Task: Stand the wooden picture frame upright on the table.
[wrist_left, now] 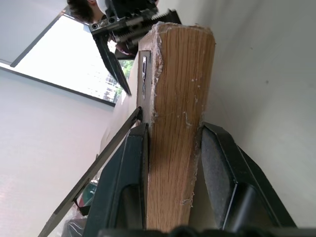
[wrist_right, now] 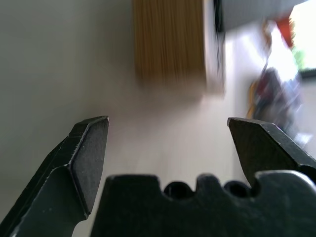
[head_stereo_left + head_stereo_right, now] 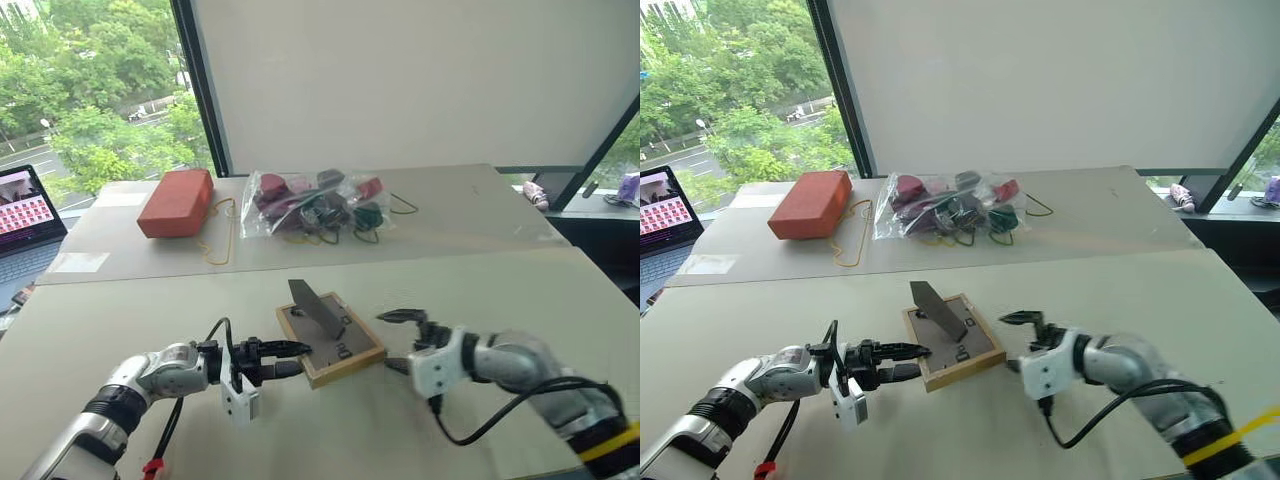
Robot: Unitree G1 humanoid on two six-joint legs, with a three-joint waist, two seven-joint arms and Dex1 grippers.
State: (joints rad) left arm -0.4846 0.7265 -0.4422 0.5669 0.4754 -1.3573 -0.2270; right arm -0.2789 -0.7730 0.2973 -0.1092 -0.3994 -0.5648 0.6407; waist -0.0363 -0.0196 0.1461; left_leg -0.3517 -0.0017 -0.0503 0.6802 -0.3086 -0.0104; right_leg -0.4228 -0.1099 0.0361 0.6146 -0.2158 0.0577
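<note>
Farthest left, a laptop (image 3: pixel 25 215) sits open at the table's edge, its screen lit with small pictures. Next along, on the far part of the table (image 3: pixel 470 410), lies a red-orange rectangular block (image 3: pixel 177 202), with a loop of yellow cord (image 3: pixel 222 240) trailing beside it. Just right of that is a clear plastic bag (image 3: pixel 312 205) stuffed with dark and red small items.

Nearer the robot, the left gripper (image 3: pixel 290 359) reaches in level from the left and pinches the near-left edge of the wooden picture frame (image 3: pixel 330 345); the left wrist view shows the two black fingers (image 1: pixel 126 182) pressed against either face of the light-wood rim. The frame lies back-side up, near the middle of the table, slightly raised on the gripped side, its dark back facing upward and its fold-out stand (image 3: pixel 316 308) sticking up at a slant.

Just right of the frame, the right gripper (image 3: pixel 400 340) hangs with its fingers spread wide, holding nothing, close to the frame's right edge but apart from it.
</note>
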